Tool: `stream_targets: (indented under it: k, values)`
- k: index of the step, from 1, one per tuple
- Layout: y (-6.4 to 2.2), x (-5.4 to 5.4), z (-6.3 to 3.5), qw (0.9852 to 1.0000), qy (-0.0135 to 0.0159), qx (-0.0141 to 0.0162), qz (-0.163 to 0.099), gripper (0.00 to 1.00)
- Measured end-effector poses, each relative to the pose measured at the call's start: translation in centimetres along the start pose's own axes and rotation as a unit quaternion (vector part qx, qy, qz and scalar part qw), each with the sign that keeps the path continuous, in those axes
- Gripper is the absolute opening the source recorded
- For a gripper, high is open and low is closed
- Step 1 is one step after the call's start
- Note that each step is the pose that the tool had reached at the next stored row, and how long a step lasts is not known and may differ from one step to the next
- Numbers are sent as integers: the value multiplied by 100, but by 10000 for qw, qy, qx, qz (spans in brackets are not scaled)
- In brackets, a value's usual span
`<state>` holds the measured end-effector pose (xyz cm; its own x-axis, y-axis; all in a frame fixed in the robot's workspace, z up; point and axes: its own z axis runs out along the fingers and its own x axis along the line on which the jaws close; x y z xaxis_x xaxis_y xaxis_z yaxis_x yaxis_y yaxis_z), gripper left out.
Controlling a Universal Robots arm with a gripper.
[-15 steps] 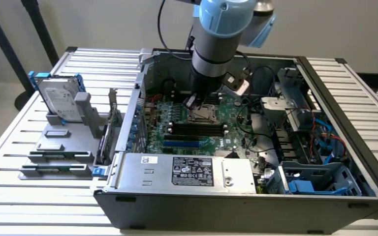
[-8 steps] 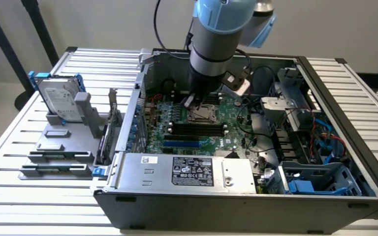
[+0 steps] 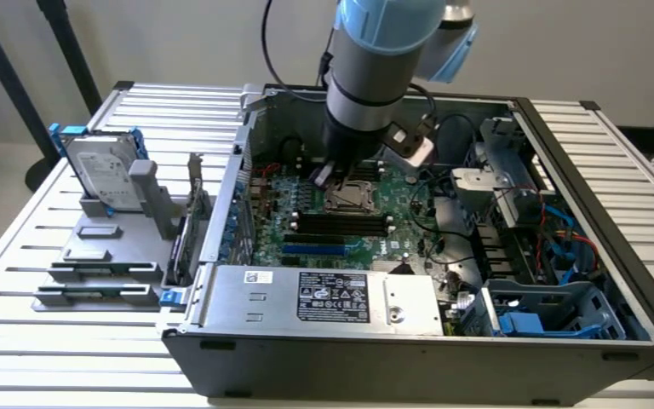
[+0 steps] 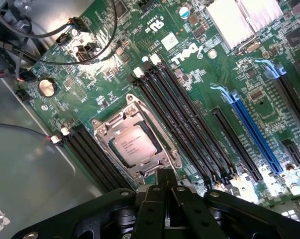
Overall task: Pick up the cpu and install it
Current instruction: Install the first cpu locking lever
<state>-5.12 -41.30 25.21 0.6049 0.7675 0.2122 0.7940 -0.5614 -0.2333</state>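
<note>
arm (image 3: pixel 375 77) over open case (image 3: pixel 582 153) | pincer (image 3: pixel 324 176) just above motherboard (image 3: pixel 339 223) socket (image 3: pixel 351 196)

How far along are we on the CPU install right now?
Looks mostly done: the cpu sits flat inside the socket frame on the green board. The gripper hangs just above the socket's edge, carrying nothing visible. Whether the chip is fully seated or latched can't be judged.

Exterior view sits high and in front, well back, looking down into the open computer case (image 3: pixel 418 341) on the desk (image 3: pixel 31 298). Wrist view looks down steeply, close over the motherboard (image 4: pixel 140 45). Both share the CPU socket (image 3: pixel 353 198) (image 4: pixel 136 145) and black memory slots (image 3: pixel 339 223) (image 4: pixel 189 129).
</note>
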Motion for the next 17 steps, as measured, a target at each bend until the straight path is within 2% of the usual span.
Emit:
stream_targets:
  k: [3,6,17]
  values:
    - [-12,-16,0,10000,-18,27,34,11]
    - [-31,-34,7,10000,-22,31,64,11]
    - [-67,-121,93,9999,-77,-30,120,11]
